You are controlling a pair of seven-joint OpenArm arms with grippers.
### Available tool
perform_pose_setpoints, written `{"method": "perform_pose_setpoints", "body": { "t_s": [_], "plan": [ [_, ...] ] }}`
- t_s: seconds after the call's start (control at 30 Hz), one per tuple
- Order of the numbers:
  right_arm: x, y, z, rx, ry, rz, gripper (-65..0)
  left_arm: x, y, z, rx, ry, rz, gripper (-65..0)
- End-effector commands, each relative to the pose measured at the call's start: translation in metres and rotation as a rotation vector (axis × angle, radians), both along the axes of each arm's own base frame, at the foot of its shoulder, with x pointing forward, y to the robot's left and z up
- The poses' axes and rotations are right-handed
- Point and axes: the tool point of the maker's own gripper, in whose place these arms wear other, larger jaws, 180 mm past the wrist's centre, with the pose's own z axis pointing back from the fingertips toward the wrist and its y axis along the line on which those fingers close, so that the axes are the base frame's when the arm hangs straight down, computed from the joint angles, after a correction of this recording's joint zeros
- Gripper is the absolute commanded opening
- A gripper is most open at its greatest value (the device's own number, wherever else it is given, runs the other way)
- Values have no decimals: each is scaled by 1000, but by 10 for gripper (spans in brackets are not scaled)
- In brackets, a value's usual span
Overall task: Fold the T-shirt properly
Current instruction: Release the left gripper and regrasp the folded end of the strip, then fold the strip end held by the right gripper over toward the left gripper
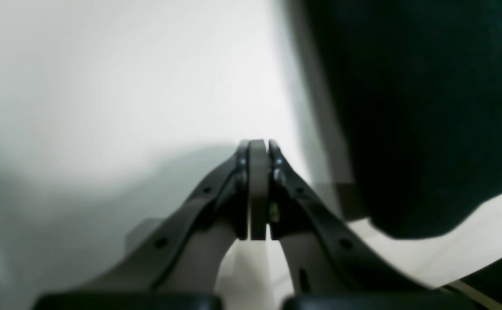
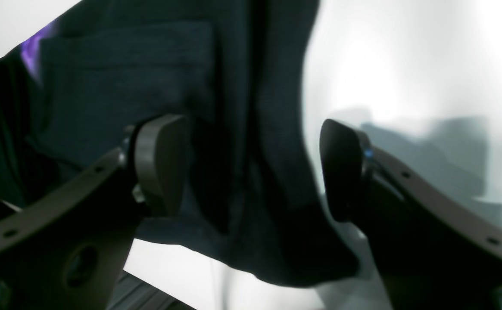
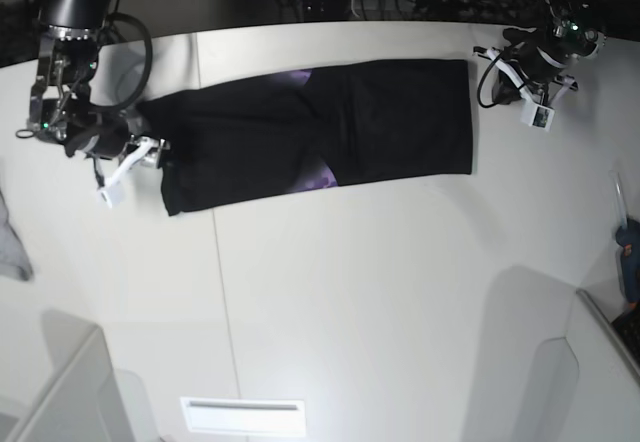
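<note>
T-shirt edge btwn right fingers; left fingers beside it.

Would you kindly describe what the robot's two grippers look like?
Both the left gripper and right gripper have black fingers with small holes; the left ones taper to narrow tips, the right ones have thick rounded pads. In the base view, white tags and black cables hang by the black arms.

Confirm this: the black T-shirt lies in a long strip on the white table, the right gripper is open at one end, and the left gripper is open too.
Not quite. The left gripper is shut, its pads together, as the left wrist view shows. The rest holds: T-shirt, table, right gripper open.
</note>
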Motion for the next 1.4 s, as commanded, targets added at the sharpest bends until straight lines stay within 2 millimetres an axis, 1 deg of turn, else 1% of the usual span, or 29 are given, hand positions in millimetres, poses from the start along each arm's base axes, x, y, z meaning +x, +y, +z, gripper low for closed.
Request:
{"method": "perform_pose_setpoints", "body": {
  "t_s": [0.0, 0.03, 0.13, 0.37, 0.73, 0.83, 0.9, 0.97, 1.03, 1.17, 1.23, 1.33, 1.37],
  "plan": [
    [6, 0, 7, -10, -27, 20, -216, 6, 0, 8, 2, -33, -15, -650],
    [4, 6, 4, -11, -20, 41, -216, 9, -1, 9, -3, -41, -15, -650],
    [-1, 12, -3, -1, 5, 57, -216, 9, -5, 7, -13, -41, -8, -650],
    [-4, 33, -7, 38, 12, 68, -216, 13, -6, 8, -15, -47, -6, -650],
    [-5, 34, -8, 38, 16, 69, -218, 13, -6, 8, -17, -48, -6, -650],
    [-5, 34, -8, 38, 17, 69, -230, 13, -6, 8, -17, -47, -6, -650],
    [-5, 33, -11, 42, 28, 63, -293, 13, -6, 8, -17, -47, -6, -650],
    [-5, 30, -15, 44, 32, 49, -378, 13, -6, 8, -17, -47, -6, -650],
    [1, 27, -14, 41, 3, 24, -459, 13, -7, 8, -18, -46, -9, -650],
    [5, 24, -14, 39, -13, 8, -578, 10, -24, -7, -58, -9, -40, -650],
    [8, 20, -14, 10, -18, 15, -650, 15, -33, -9, -78, -11, -57, -650],
    [9, 14, -17, -59, -17, 31, -650, 20, -48, -12, -103, -9, -95, -650],
    [10, 13, -15, -84, -26, 39, -650, 21, -55, -12, -109, -11, -113, -650]
  ]
}}
